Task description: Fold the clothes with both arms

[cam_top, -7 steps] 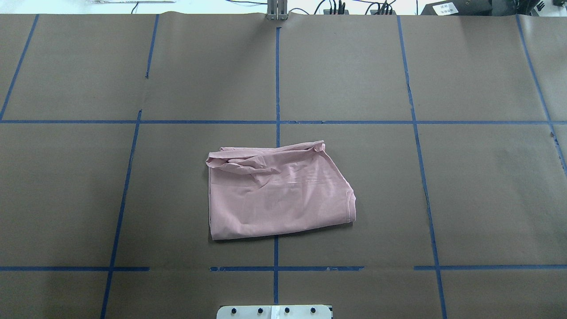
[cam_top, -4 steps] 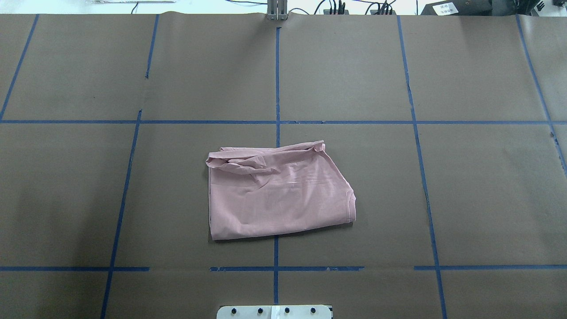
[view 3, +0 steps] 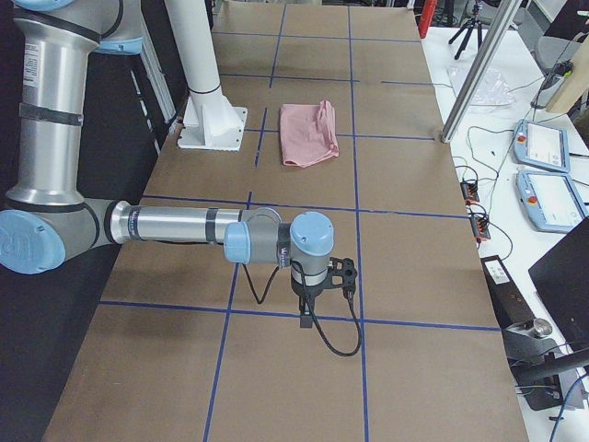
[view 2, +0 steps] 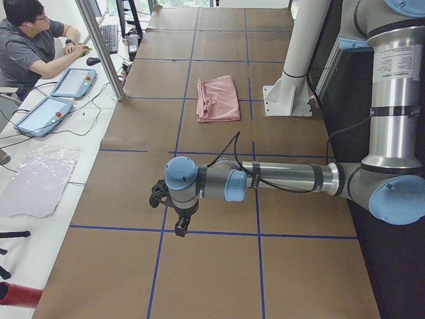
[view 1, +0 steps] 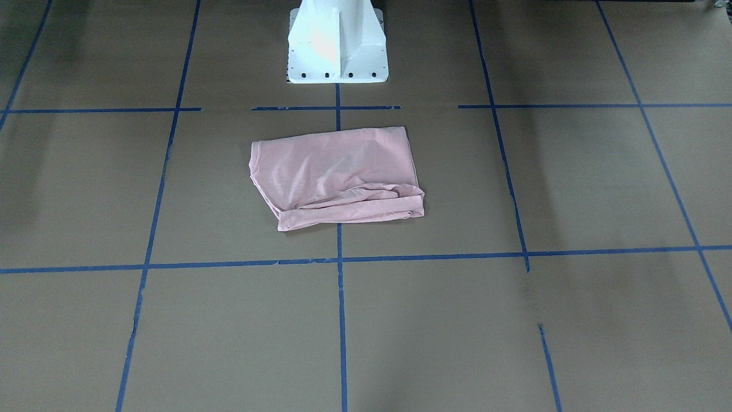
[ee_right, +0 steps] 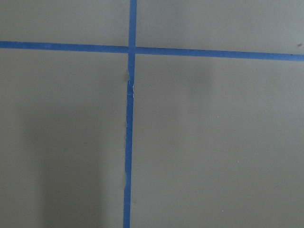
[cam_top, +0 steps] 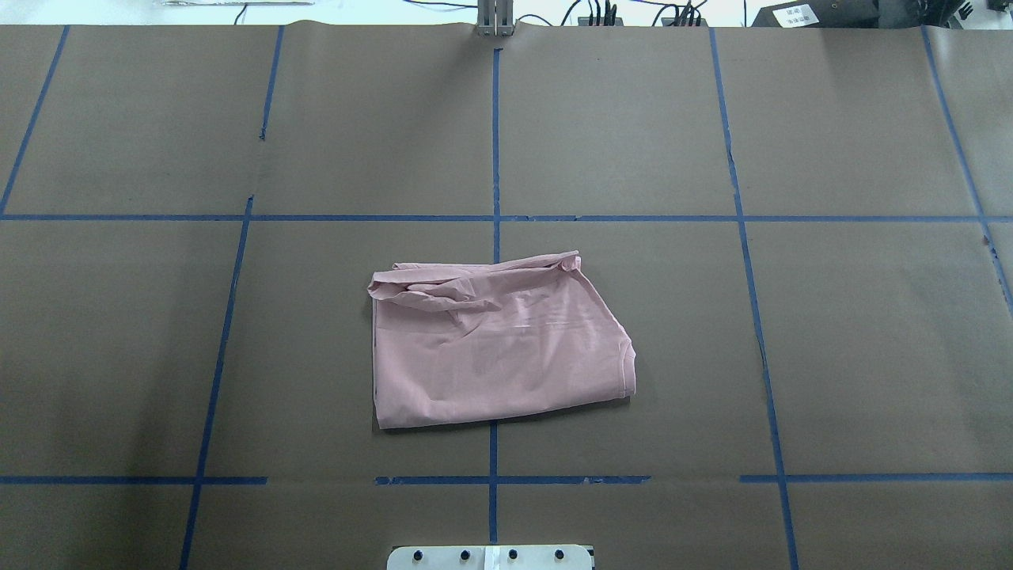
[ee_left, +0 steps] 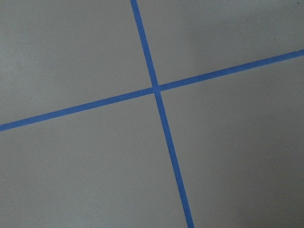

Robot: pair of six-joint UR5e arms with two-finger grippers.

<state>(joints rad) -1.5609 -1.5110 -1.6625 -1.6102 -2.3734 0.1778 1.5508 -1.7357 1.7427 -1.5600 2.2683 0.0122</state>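
The pale pink T-shirt (cam_top: 495, 344) lies folded into a rough rectangle near the table's middle, plain side up, with a bunched roll along its far edge. It also shows in the front view (view 1: 334, 174), the left view (view 2: 218, 98) and the right view (view 3: 308, 133). Neither arm touches it. My left gripper (view 2: 179, 226) hangs over the table far out on the left end, well away from the shirt. My right gripper (view 3: 308, 313) hangs over the far right end. I cannot tell whether either is open or shut. The wrist views show only paper and tape.
Brown paper (cam_top: 633, 142) with blue tape grid lines (cam_top: 496, 158) covers the table. The white pedestal base (view 1: 337, 43) stands on the near side of the shirt. An operator (view 2: 33, 46) sits at a side desk with tablets (view 2: 40, 116) beyond the table's far edge.
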